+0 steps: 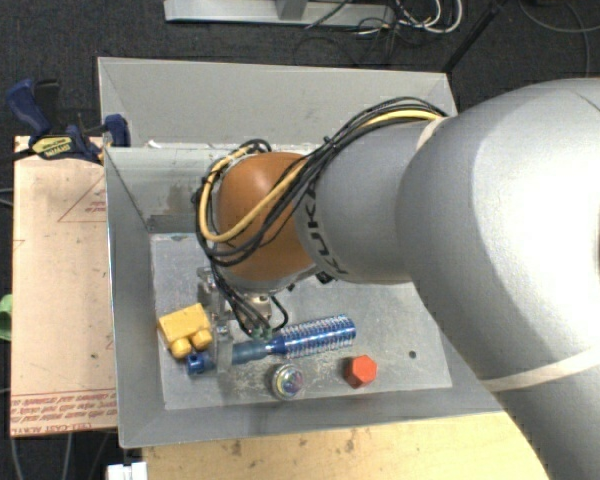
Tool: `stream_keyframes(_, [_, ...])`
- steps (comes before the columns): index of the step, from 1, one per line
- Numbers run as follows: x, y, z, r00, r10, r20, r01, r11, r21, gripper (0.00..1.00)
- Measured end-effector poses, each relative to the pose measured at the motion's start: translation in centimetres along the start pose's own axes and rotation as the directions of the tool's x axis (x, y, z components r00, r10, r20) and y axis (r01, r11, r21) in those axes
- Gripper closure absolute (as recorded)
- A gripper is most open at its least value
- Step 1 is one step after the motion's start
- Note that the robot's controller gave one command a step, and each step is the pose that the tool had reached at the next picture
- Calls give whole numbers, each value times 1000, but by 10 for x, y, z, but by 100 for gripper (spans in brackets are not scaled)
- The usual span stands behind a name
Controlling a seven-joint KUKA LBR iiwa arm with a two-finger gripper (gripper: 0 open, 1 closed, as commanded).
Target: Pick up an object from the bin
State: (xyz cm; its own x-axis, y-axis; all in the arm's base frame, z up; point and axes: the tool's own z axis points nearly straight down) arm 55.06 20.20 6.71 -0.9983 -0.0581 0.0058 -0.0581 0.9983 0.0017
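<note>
The claw [225,318] sits low at the front left of the bin [130,268], between the yellow toy [183,328] and the blue ribbed brush [300,339]. You cannot tell whether it is released or clenched. Closing here risks pinching both items or knocking the toy aside.

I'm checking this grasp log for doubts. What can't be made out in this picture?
- Gripper: camera view, mostly under the orange cover; its grasp cannot be told.
- Bin floor, upper right: hidden behind the arm.
- Blue bristled brush: part of the handle covered by the gripper.
- Shiny round thing at the front: too small to identify.
</note>
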Motion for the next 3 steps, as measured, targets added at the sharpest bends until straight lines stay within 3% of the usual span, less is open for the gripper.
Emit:
stream_keyframes(1, [21, 56, -4, 999, -52, 8, 52, 999, -1, 0])
stream_keyframes(2, [18, 54, -7, 999, -43, 15, 43, 999, -4, 100])
stream_keyframes(3, [40, 38, -130, 998, -58, 15, 58, 998, -1, 100])
